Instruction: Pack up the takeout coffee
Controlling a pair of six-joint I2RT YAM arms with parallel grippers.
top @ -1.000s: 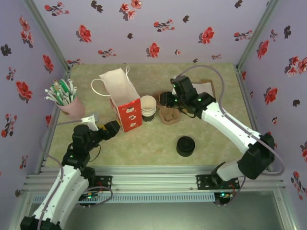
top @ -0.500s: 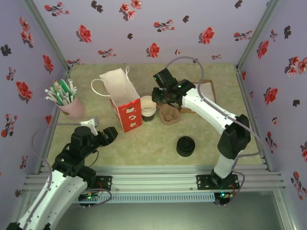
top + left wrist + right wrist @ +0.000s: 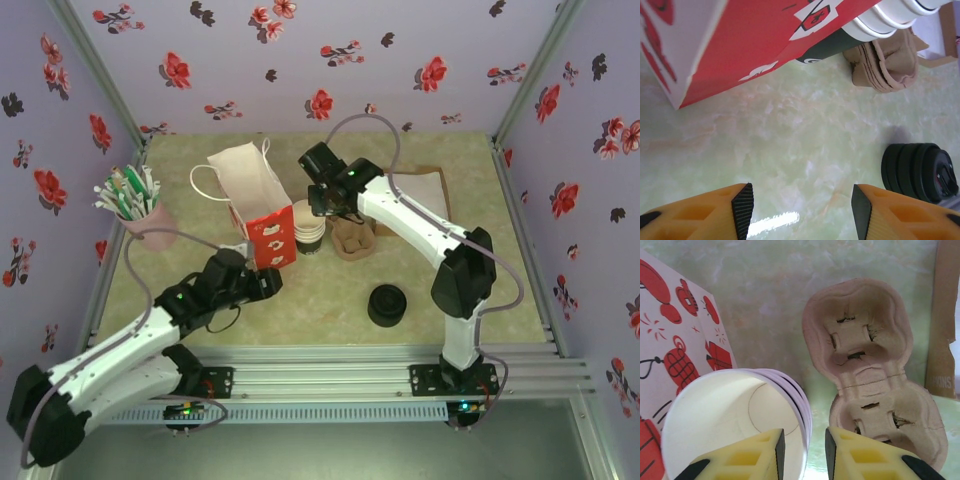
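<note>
Both arms have swung across the table over the last second. The left gripper [image 3: 270,283] has come in from the left side to the near left corner of the red-and-white paper bag [image 3: 262,238]. The right gripper [image 3: 316,210] has travelled left, off the pulp cup carrier [image 3: 352,240] and over the stack of lidless cups [image 3: 310,232]. Bag, cups and carrier lie where they did.

The bag stands upright around the middle of the table [image 3: 320,295], with the cup stack just beside its right face and the carrier just right of the cups. A stack of black lids [image 3: 387,305] sits nearer and to the right, well apart from them. A pink cup [image 3: 150,228] holding white and green sticks stands at the left.

From the left wrist, the left gripper's jaws are partly closed, with bare table between them. From the right wrist, the right gripper's jaws stand narrowly apart astride the right rim of the top cup, one finger [image 3: 740,457] over the mouth and the other outside, not pinching. Where the takeout coffee itself stands I cannot tell.
</note>
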